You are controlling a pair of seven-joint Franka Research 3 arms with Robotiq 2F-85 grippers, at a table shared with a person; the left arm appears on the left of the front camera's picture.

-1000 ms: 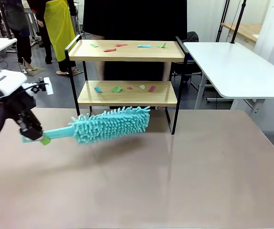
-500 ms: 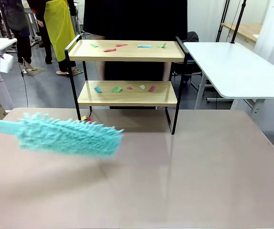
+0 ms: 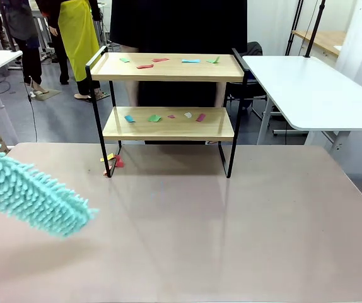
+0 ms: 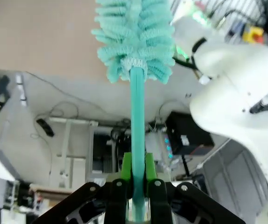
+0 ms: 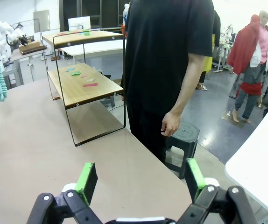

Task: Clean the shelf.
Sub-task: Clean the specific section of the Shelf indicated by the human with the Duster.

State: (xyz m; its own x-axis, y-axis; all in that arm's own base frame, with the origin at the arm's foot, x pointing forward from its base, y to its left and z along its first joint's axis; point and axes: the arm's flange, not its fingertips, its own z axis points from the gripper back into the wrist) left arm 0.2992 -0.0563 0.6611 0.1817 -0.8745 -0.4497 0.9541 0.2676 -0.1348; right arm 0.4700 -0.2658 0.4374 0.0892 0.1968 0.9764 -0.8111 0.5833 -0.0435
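Table [image 3: 231, 240]: tan top, carrying the shelf at its far side.
Person [image 5: 166, 56]: in black, standing just behind the shelf, hand hanging loose.
Shelf [image 3: 168, 71]: upright, far middle of the table.
Duster [image 3: 33, 196]: teal and fluffy, tilted, out at the table's left edge, well apart from the shelf.
Right gripper [image 5: 138, 179]: jaws spread wide, holding nothing.
Left gripper [image 4: 135, 175]: clamped tight on the duster's handle.
Scraps [image 3: 154, 118]: coloured bits, scattered on both boards.

- The shelf [image 3: 168, 74] stands upright in the upper middle of the frame, at the far side of the bench [image 3: 231, 221]: two light wooden boards, thin black frame and legs.
- Small coloured scraps [image 3: 154, 118] lie scattered on both boards.
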